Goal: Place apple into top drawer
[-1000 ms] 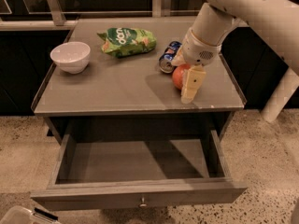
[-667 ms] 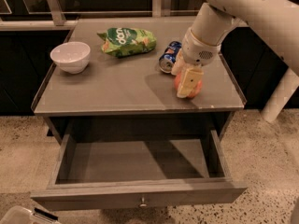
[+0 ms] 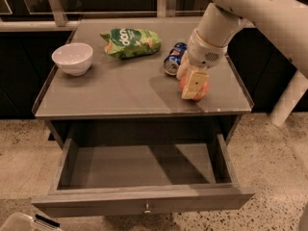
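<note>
Floor, nearest edge: speckled floor (image 3: 279,167); the corner of a pale plastic object (image 3: 17,223) shows at lower left, and I cannot tell what it is.
Top drawer: the top drawer (image 3: 96,201) is pulled wide open toward the camera, with its grey front panel nearest and a small metal knob (image 3: 147,209) at centre. Its grey floor is in shadow.
Table: the grey table (image 3: 120,90) stands directly above the open drawer.
Apple: the apple (image 3: 205,88) is at the right front part of the table top, near the edge above the drawer and not in the drawer. I cannot tell whether it touches the surface.
My claw: the gripper (image 3: 192,86) points down over the apple and is clenched on it, one cream finger across the fruit's front face and the other behind it.
My arm: the white arm (image 3: 255,8) comes in from the upper right.
Soda can: the blue soda can (image 3: 173,59) lies on its side just behind my claw.
Bowl: the white bowl (image 3: 72,58) sits upright at the left of the table.
Bag: the green snack bag (image 3: 131,43) lies flat toward the back centre.
</note>
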Tool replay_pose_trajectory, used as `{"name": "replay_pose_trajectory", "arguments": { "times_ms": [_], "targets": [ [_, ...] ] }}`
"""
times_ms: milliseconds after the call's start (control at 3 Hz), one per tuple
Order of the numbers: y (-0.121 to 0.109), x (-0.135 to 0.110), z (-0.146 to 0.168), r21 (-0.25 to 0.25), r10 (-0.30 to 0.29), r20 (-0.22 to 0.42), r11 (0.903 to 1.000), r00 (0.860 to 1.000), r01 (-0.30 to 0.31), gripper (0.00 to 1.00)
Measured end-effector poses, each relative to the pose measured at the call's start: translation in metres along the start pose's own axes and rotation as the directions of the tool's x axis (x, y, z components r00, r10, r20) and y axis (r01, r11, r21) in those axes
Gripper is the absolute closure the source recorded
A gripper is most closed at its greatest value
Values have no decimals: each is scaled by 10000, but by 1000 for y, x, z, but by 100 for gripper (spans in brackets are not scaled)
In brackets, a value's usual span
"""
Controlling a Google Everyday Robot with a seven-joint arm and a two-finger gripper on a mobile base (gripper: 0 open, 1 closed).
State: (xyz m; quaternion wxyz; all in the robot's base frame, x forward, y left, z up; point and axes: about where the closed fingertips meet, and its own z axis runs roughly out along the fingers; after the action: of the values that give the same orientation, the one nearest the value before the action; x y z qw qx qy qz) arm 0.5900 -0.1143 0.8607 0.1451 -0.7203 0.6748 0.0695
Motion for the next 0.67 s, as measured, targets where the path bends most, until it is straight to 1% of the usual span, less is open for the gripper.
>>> {"name": "replay_pose_trajectory", "arguments": {
  "times_ms": [333, 667],
  "targets": [
    [0, 0, 0, 0, 0, 0, 10000, 10000, 0, 100],
    [5, -3, 0, -27, -30, -77, 10000, 10000, 29, 100]
  ]
}}
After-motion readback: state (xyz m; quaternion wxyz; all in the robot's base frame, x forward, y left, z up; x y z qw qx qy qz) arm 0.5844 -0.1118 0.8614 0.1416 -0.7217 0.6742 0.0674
